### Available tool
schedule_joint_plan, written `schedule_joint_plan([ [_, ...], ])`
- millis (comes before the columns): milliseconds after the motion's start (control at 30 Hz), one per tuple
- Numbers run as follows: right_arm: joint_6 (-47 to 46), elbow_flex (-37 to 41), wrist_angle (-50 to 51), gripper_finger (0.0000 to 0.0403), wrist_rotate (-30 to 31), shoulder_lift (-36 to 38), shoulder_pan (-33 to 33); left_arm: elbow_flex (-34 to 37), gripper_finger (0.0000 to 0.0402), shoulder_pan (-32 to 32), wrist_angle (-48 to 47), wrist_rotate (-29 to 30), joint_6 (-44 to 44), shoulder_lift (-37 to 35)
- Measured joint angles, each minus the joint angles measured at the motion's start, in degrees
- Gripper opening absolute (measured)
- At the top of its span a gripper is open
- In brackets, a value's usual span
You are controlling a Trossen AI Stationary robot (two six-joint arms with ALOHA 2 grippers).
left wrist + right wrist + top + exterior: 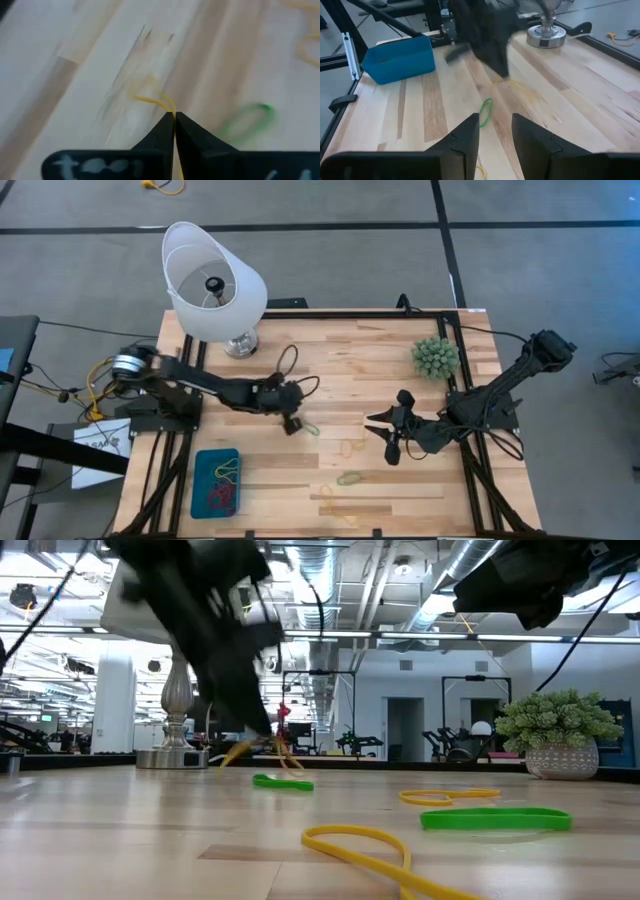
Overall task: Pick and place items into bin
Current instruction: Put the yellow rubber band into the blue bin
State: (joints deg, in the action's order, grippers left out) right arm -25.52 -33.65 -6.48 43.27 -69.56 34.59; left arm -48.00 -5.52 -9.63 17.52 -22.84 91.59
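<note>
A: What are the left fingers doing?

B: The left gripper (174, 116) has its two dark fingers pressed together, and a thin yellow rubber-band loop (155, 101) is pinched between the tips, its free end curling out over the pale wooden table (75, 75). From above, that gripper (291, 423) sits near the table's middle.

A: Anything just beside it?

B: A thin green rubber-band loop (309, 427) lies flat right next to the tips; it shows from the left wrist (248, 118) and from table height (283, 782) too.

A: And the right arm?

B: The right gripper (495, 131) hangs above the table's right half with its fingers apart, nothing between them.

A: Where are the other bands?

B: A yellow double loop (351, 447) and a second green loop (349, 478) lie between the two arms, toward the front edge. The small shallow teal-blue rectangular tray (199, 485) sits at the front left corner, well apart from the left gripper, with red, yellow and green bands (224, 485) already in it.

A: Anything else?

B: A white lampshade (213, 284) on a silver base at the back left, and a spiky green ball-shaped plant (436, 358) at the back right.
</note>
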Motion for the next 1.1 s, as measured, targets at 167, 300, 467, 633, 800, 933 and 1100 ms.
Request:
schedule_joint_plan([
  [167, 0.0, 0.0, 0.0, 0.0109, 0.0, 0.0, 0.0, -3.9, 0.0, -8.0, -19.0, 0.1, -5.7, -14.0],
  [300, 0.0, 0.0, 0.0, 0.0109, 0.0, 0.0, 0.0, -6.7, 0.0, -17.4, -31.9, -0.8, -17.8, -24.3],
  [467, -0.1, 0.0, -0.4, 0.0109, 0.1, 0.0, -0.3, -7.2, 0.0, -31.5, -39.6, 0.6, -36.0, -31.0],
  [633, -0.1, 0.0, -0.5, 0.0109, 0.1, 0.0, -0.3, -7.1, 0.0, -44.0, -41.5, 0.9, -47.6, -28.2],
  [800, -0.1, 0.0, -0.5, 0.0109, 0.1, -0.1, -0.3, -7.1, 0.0, -50.8, -45.9, -1.3, -57.0, -23.2],
  [933, -0.1, 0.0, -1.0, 0.0109, 0.0, -0.1, -0.3, -7.1, 0.0, -53.5, -51.9, -4.4, -66.2, -19.1],
  [1100, 0.0, 0.0, -2.3, 0.0109, 0.0, -0.1, -0.3, -7.1, 0.0, -54.5, -52.4, -6.7, -67.6, -14.0],
])
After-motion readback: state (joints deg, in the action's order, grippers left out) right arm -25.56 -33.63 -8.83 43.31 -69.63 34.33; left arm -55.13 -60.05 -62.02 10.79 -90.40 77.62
